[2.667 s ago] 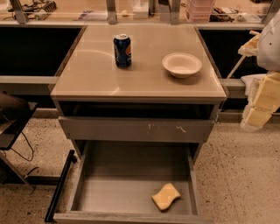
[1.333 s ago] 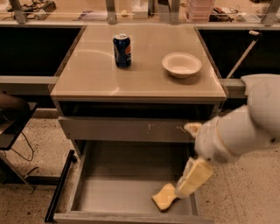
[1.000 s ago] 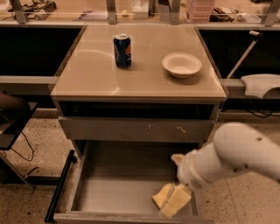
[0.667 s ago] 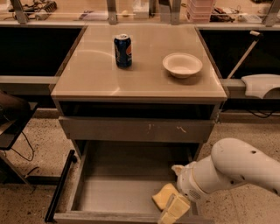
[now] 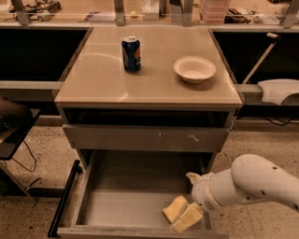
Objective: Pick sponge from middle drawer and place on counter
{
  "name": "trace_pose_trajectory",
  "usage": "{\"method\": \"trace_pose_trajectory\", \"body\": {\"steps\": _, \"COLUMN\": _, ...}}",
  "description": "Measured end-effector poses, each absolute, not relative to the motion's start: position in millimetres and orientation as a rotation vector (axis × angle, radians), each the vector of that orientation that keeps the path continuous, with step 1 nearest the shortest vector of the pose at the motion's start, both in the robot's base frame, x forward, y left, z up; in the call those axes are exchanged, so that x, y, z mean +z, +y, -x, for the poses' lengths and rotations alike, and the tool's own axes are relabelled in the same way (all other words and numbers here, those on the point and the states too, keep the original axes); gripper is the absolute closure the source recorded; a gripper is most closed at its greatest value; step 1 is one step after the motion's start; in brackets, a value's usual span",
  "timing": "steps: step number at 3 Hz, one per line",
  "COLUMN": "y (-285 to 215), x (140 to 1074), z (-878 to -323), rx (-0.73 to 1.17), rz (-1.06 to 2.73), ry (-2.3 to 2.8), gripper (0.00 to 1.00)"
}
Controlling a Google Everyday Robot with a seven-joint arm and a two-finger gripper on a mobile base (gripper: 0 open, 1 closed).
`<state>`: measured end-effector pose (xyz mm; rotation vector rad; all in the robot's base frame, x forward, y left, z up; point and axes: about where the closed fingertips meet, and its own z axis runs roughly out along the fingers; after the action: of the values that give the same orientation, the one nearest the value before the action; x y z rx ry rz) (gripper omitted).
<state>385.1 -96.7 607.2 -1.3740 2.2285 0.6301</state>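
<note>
The yellow sponge (image 5: 172,208) lies on the grey floor of the open middle drawer (image 5: 117,205), near its front right corner. My gripper (image 5: 184,216) hangs from the white arm (image 5: 247,184), which reaches in from the right. It is low inside the drawer, right at the sponge, and its pale yellow pad (image 5: 188,218) touches or overlaps the sponge's right side. The beige counter (image 5: 93,79) lies above the drawers.
A blue soda can (image 5: 131,54) and a white bowl (image 5: 195,69) stand on the counter. A shut drawer front with scratches (image 5: 145,138) is above the open drawer. A black bar (image 5: 63,198) lies left of the drawer. A cluttered ledge (image 5: 140,14) runs behind.
My arm swung in from the far right and came down into the drawer, and the gripper now sits at the sponge. The sponge has stayed in its place.
</note>
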Motion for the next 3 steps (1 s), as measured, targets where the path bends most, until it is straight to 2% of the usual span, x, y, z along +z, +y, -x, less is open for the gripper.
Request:
{"method": "trace_pose_trajectory", "body": {"steps": 1, "y": -123.8, "x": 589.1, "z": -446.3, "rx": 0.543, "rz": 1.2, "ry": 2.173, "gripper": 0.0}}
{"method": "trace_pose_trajectory", "body": {"steps": 3, "y": -114.7, "x": 580.5, "z": -443.1, "rx": 0.506, "rz": 1.192, "ry": 2.186, "gripper": 0.0}}
